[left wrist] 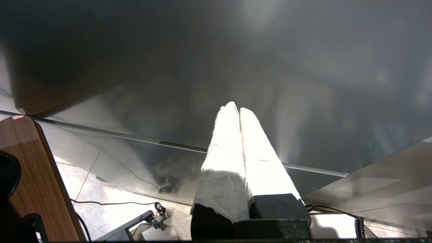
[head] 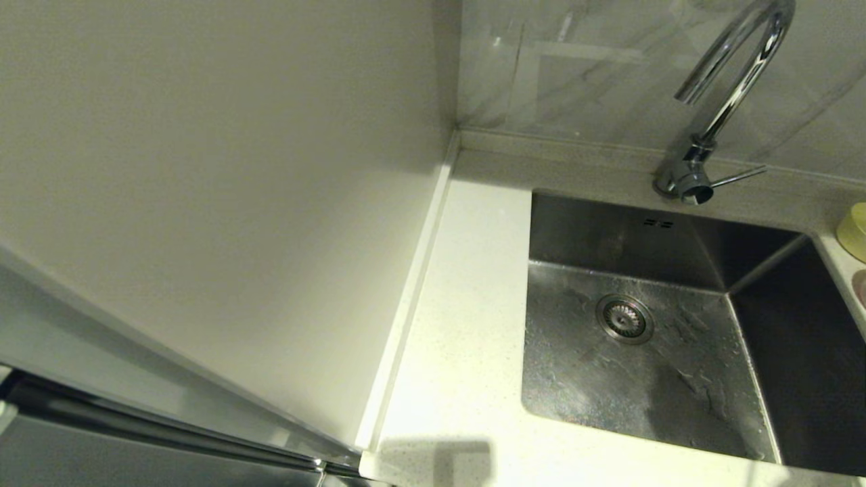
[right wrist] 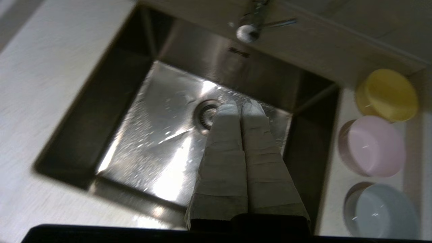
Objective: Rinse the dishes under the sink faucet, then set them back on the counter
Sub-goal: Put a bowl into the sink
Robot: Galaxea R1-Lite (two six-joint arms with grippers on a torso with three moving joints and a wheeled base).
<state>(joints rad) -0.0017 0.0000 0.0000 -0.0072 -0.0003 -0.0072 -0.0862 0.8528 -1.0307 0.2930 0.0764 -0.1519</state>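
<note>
The steel sink (head: 676, 379) (right wrist: 162, 135) lies wet, its round drain strainer (head: 624, 318) (right wrist: 204, 114) bare. The chrome gooseneck faucet (head: 727, 95) stands behind it, side lever (head: 737, 177) pointing right; no water runs. On the counter (head: 467, 325) right of the basin sit three bowls in a row: yellow (right wrist: 388, 95) (head: 854, 232), pale pink (right wrist: 373, 145) (head: 860, 285), grey-blue (right wrist: 384, 211). My right gripper (right wrist: 241, 104) hangs shut and empty above the basin, near the strainer. My left gripper (left wrist: 237, 108) is shut and empty, parked low beside a grey glossy panel, away from the sink.
A plain off-white vertical panel (head: 203, 189) rises left of the counter strip. A marbled wall (head: 609, 61) stands behind the faucet. In the left wrist view a wooden board (left wrist: 30, 175) and floor cables (left wrist: 148, 206) lie below.
</note>
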